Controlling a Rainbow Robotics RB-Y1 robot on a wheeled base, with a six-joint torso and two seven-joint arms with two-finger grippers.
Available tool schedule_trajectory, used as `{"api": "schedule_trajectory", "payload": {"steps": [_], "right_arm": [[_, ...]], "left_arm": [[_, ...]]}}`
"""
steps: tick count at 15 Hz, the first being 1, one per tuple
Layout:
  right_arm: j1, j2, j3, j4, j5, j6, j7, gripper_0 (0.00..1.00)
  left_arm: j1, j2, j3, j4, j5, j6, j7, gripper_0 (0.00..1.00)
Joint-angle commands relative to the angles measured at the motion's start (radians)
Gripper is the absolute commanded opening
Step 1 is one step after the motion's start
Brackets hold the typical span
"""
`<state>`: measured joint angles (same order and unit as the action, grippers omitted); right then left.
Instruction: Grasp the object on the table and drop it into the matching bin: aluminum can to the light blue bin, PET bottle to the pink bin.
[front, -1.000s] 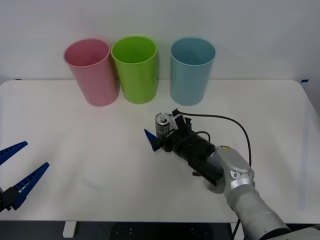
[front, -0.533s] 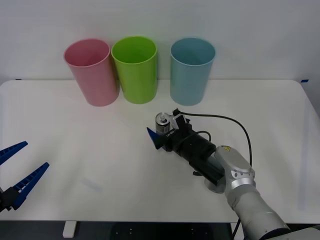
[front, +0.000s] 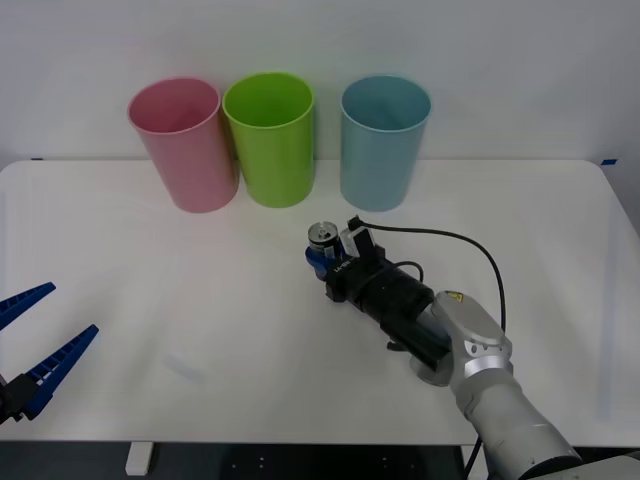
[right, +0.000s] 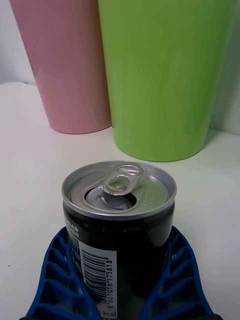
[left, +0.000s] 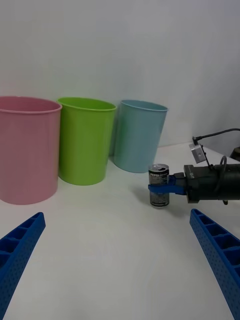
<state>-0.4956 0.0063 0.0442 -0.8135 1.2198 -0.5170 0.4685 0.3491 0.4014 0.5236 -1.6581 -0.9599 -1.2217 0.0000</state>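
White table (front: 150, 290) with pink bin (front: 182, 145), lime green bin (front: 270, 138), light blue bin (front: 383, 142), can (front: 321, 243)

You have three bins on the one table (front: 150, 300): one pink bin (front: 184, 143), one green bin (front: 270, 138) and one light blue bin (front: 382, 140). You have a single can (front: 321, 243) to sort, with one pull tab on its top. Two grippers count in: the right gripper (front: 318, 258) and the left gripper (front: 30, 345), each with two blue fingers.

Glossy dark metal can (right: 120, 220) with brushed silver top, smooth plastic bins, matt white table (front: 150, 290)
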Motion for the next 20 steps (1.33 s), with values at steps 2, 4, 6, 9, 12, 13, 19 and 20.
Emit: {"api": "schedule_trajectory", "payload": {"steps": [2, 4, 6, 9, 12, 13, 19, 20], "right_arm": [[0.002, -0.002, -0.015, -0.001, 0.0, -0.029, -0.005, 0.0], [0.003, -0.009, -0.027, -0.006, -0.002, -0.054, -0.013, 0.0], [0.022, -0.032, -0.03, -0.046, -0.011, -0.075, -0.037, 0.0], [0.123, -0.091, -0.009, -0.23, -0.009, -0.095, -0.166, 0.0], [0.209, -0.143, -0.004, -0.386, -0.013, -0.127, -0.301, 0.0], [0.23, -0.161, -0.004, -0.431, -0.017, -0.135, -0.341, 0.0], [0.285, -0.239, -0.018, -0.609, -0.051, -0.138, -0.539, 0.0], [0.287, -0.246, -0.027, -0.632, -0.051, -0.138, -0.57, 0.0]], "left_arm": [[0.0, 0.0, 0.0, 0.0, 0.0, 0.0, 0.0, 1.0], [0.0, 0.0, 0.0, 0.0, 0.0, 0.0, 0.0, 1.0], [0.0, 0.0, 0.0, 0.0, 0.0, 0.0, 0.0, 1.0], [0.0, 0.0, 0.0, 0.0, 0.0, 0.0, 0.0, 1.0], [0.0, 0.0, 0.0, 0.0, 0.0, 0.0, 0.0, 1.0], [0.0, 0.0, 0.0, 0.0, 0.0, 0.0, 0.0, 1.0], [0.0, 0.0, 0.0, 0.0, 0.0, 0.0, 0.0, 1.0], [0.0, 0.0, 0.0, 0.0, 0.0, 0.0, 0.0, 1.0]]}}
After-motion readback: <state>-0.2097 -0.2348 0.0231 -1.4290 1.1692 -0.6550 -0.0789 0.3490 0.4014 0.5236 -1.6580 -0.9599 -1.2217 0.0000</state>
